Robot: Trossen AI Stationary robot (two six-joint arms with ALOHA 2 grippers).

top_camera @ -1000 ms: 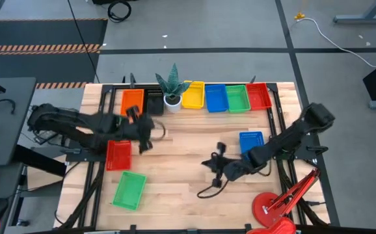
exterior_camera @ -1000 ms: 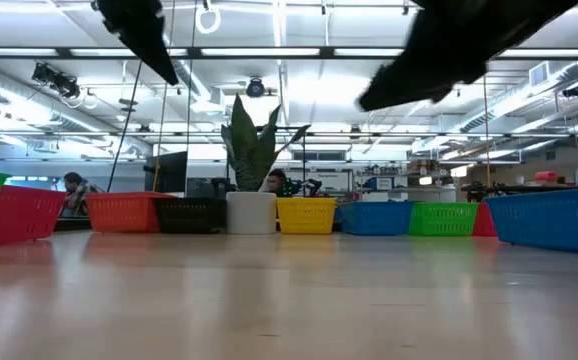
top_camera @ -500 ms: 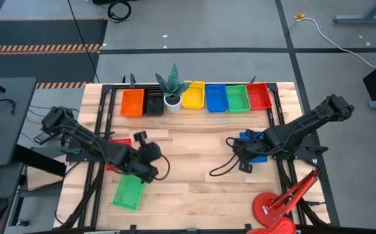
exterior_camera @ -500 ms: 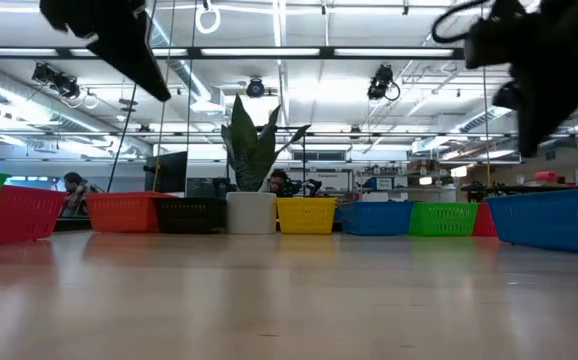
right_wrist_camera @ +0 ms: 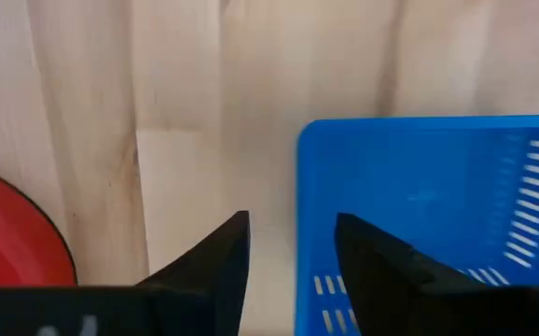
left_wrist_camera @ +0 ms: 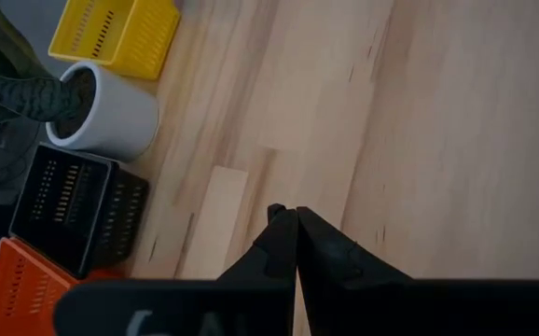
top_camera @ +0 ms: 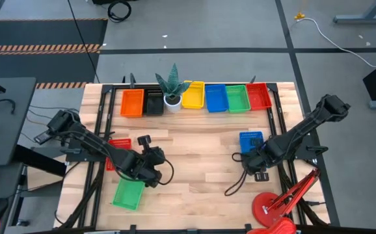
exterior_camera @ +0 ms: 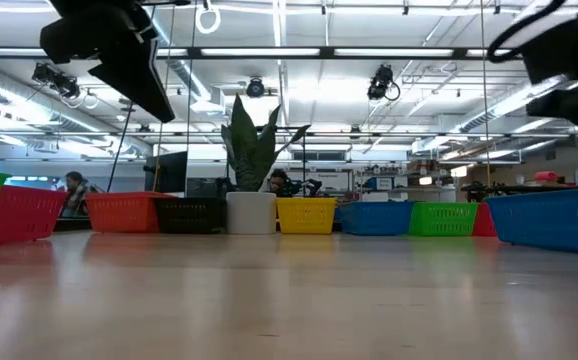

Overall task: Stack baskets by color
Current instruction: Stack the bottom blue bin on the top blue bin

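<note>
High view, table read as a clock face: loose blue basket (top_camera: 251,140) at about 3 o'clock, its mate (top_camera: 216,97) in the back row at 12 o'clock, between the yellow basket (top_camera: 193,95) and the green basket (top_camera: 237,97). Loose green basket (top_camera: 129,193) at 7 o'clock, loose red basket (top_camera: 118,153) at 8 o'clock, partly under the left arm.

Right gripper (right_wrist_camera: 293,245) wide apart, holding nothing, at the 6 o'clock edge of the loose blue basket; seen from the right wrist, one side wall of that basket in line with the gap between the fingers. Left gripper (left_wrist_camera: 295,219) pinched shut and empty, above bare wood near the 1 o'clock corner of the loose green basket.

Step in hand, by judgement: taking the loose blue basket to carry it to 12 o'clock. To do it well:
- Lower with one finger inside the wall and one outside, then close on the wall alone.
- Grip near the middle of the wall, to keep the light mesh from tipping.
- Keep clear of the red lamp base (top_camera: 269,209) at 5 o'clock.
- Lift fully before moving, then line up the edges over the mate and set straight down.
</note>
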